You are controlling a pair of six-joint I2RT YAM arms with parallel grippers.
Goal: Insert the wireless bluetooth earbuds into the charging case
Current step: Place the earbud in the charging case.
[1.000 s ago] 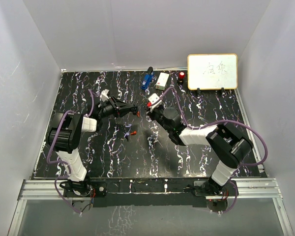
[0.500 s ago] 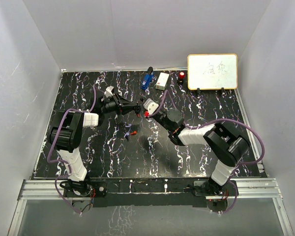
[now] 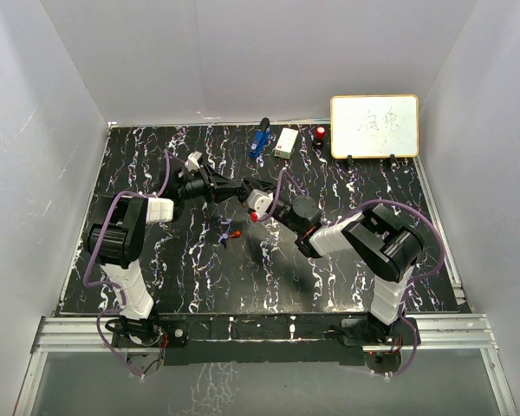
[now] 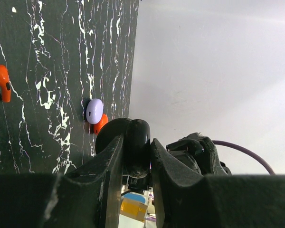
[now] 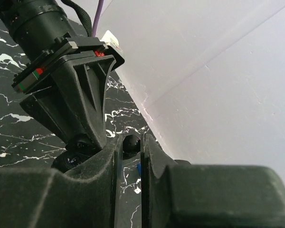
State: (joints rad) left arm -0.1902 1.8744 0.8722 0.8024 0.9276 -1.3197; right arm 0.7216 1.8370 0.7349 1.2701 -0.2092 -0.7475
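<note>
The left pincer (image 4: pixel 135 148) is clamped on the black round charging case (image 4: pixel 138 132), held above the desk (image 3: pixel 199 277) mid-way between the arms. The right pincer (image 5: pixel 131 142) meets it, its fingers nearly together on a dark rounded bit, seemingly an earbud. An orange earbud (image 4: pixel 1 81) and a purple earbud (image 4: pixel 94 110) lie on the desk below.
</note>
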